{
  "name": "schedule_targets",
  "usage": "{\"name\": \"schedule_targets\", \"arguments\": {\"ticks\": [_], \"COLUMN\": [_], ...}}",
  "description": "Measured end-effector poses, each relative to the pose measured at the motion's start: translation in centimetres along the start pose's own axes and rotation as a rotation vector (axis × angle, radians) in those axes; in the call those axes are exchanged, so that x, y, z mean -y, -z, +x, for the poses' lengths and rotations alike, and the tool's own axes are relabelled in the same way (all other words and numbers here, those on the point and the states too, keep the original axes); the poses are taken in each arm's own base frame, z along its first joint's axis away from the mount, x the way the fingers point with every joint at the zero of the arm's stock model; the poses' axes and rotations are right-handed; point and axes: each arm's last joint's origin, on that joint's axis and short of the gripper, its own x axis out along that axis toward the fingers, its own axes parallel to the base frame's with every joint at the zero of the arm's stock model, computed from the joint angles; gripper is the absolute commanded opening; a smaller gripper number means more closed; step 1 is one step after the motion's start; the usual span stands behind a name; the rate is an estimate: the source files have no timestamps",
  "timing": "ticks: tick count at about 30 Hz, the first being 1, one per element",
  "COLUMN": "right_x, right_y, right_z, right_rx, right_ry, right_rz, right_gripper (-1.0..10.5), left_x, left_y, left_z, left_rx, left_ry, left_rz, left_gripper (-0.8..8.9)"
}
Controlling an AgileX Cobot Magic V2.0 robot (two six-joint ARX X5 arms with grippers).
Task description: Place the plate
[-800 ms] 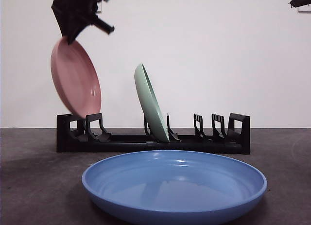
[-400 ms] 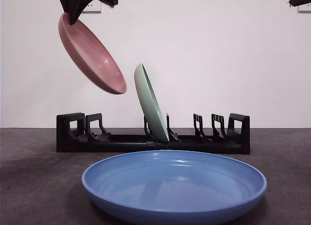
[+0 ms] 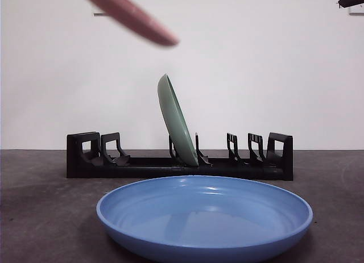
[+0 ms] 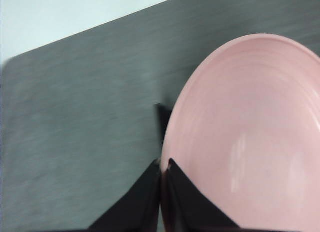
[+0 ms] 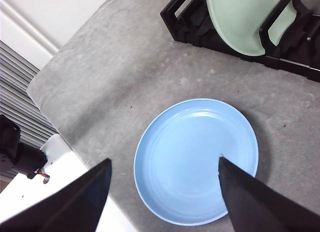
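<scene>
Three plates in the scene. Pink plate (image 3: 129, 14) is in the air, high above the left end of the rack (image 3: 79, 161), tilted nearly flat and motion-blurred in the front view, clear of every slot. Left gripper (image 4: 163, 179) has its two black jaws pressed together on the pink plate's rim, one jaw on each face; the wrist view shows the grip at the very edge only. Green plate (image 3: 176, 121) stands in a slot near the rack's middle, leaning left. Blue plate (image 3: 205, 217) lies flat on the table (image 3: 40, 206) in front of the rack, untouched. Right gripper (image 5: 165, 192) hangs high over the blue plate, jaws spread wide, holding nothing.

Handling judgement: the pink plate looks rigid, smooth and glossy, probably plastic or melamine, so fairly light yet slippery. An edge pinch leaves most of the plate hanging beyond the jaws, so it could pivot or slip in the grip on a fast swing. Rim is the only practical hold; a deeper bite would resist rotation better.

Placement not yet done: the plate has just been lifted out of the rack's left slot and is being carried away from the rack.
</scene>
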Motion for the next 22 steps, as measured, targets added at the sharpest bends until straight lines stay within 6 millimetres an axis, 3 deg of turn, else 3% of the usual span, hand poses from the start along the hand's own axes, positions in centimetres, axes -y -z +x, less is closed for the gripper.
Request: {"name": "schedule_targets", "arguments": {"ticks": [6, 11, 17, 22], "right_x": [0.0, 0.0, 0.3, 0.1], "right_y": [0.0, 0.0, 0.5, 0.6], "right_z": [0.0, 0.0, 0.0, -0.2], "right_rx": [0.001, -0.003, -0.039, -0.027], "right_ry": [0.003, 0.005, 0.071, 0.086], "right_rz": [0.0, 0.003, 0.036, 0.039], "right_gripper": [3.4, 3.4, 3.4, 3.4], "left_x": [-0.1, -0.1, 0.6, 1.9], "left_y": [1.3, 3.1, 6.8, 10.1], "left_z": [-3.6, -4.1, -2.2, 0.9], "left_rx": [0.048, -0.004, -0.161, -0.178], "left_ry": [0.159, 0.287, 0.367, 0.482], "left_rz": [0.006, 0.024, 0.071, 0.079], "left_gripper": [0.04, 0.04, 0.04, 0.04]}}
